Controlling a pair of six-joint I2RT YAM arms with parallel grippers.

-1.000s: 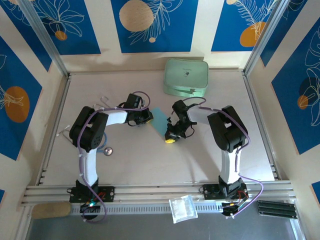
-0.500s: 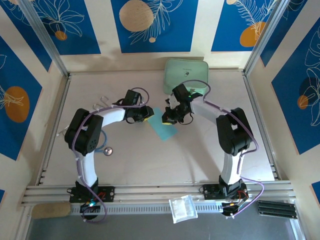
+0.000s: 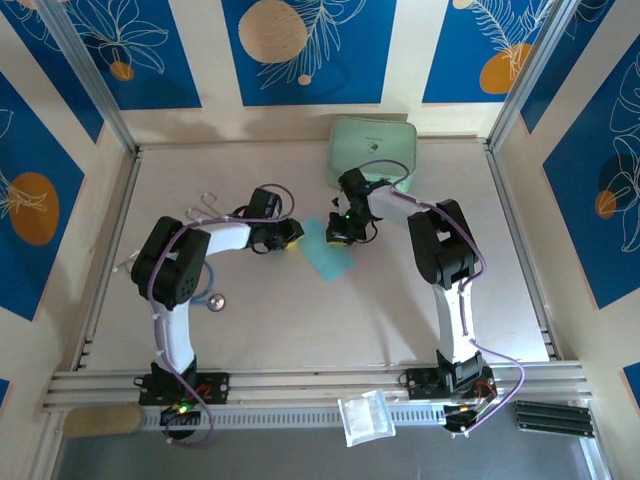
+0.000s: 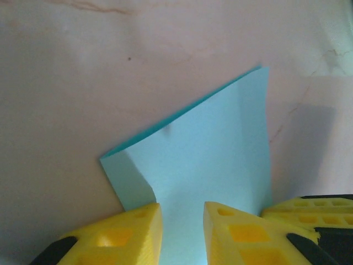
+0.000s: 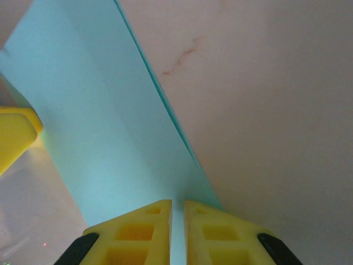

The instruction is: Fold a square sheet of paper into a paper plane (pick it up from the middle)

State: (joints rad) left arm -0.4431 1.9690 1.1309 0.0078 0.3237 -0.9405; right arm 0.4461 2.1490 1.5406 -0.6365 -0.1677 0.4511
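Item: square sheet of paper (image 3: 330, 258), sky-blue, on the table (image 3: 300, 330) near its middle. Its far end lies under the left gripper (image 4: 182, 234) and the right gripper (image 5: 177, 234). It is near the mint-green case (image 3: 372, 152) but apart from it.

Condition: in the right wrist view we note a doubled edge along one side. In the left wrist view a soft bend runs up from the fingers. From above the outline reads as a slanted oblong, not a square. We judge one early fold made or in the making. We can make out no pointed nose, no lengthwise centre crease and nothing dart-shaped, so nearly all the folding is left to do.

Left gripper: yellow jaws apart by a modest gap, with blue paper showing between them. Nothing is clamped, as far as we see.

Right gripper: jaws almost together, leaving a thin slit with blue in it. We cannot tell whether they pinch the sheet or merely rest over it.

Containers: the mint-green case sits at the far side of the table, closed, its contents hidden. A clear plastic bag (image 3: 365, 415) lies at the near rail, off the work surface. We cannot make out what it holds.
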